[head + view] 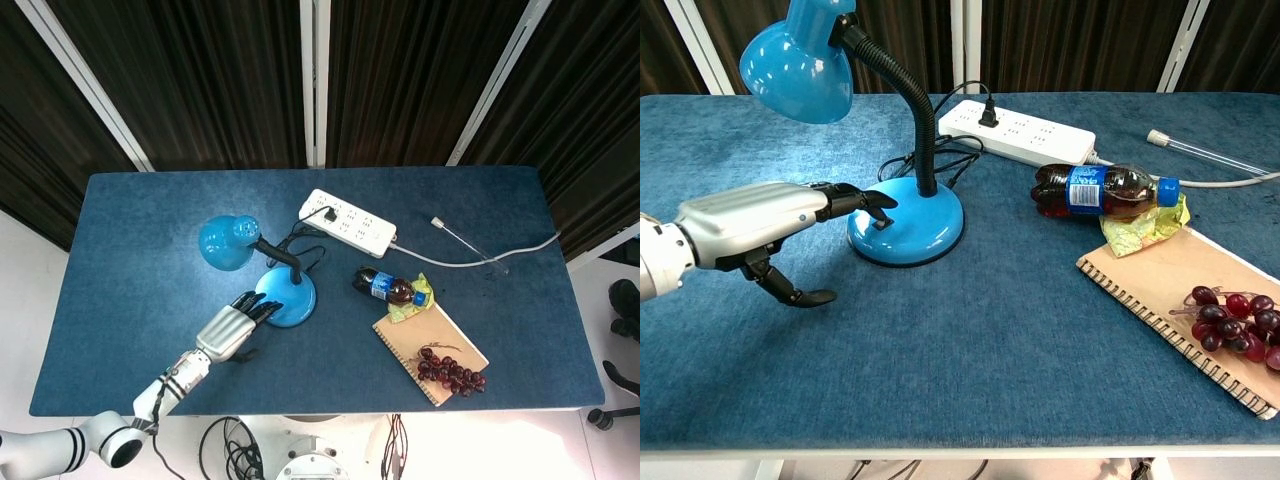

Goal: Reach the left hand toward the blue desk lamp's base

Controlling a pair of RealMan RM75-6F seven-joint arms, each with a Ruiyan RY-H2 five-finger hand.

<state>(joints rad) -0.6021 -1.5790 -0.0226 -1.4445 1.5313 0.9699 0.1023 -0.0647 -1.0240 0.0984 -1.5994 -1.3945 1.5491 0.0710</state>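
Note:
The blue desk lamp stands left of the table's middle, its round base [290,296] [912,225] flat on the cloth and its shade [226,242] [797,62] bent over to the left on a black gooseneck. My left hand [234,325] [765,222] hovers at the base's near-left side, palm down, fingers stretched out, the dark fingertips [875,198] reaching just over the base's left rim. The thumb hangs down apart and nothing is in the hand. My right hand appears only at the right edge of the head view.
A white power strip [347,221] [1016,131] lies behind the lamp with the black cord coiled by the base. A cola bottle [390,288] [1101,191], a spiral notebook [432,352] with grapes [1240,318], and a thin tube [467,240] lie to the right.

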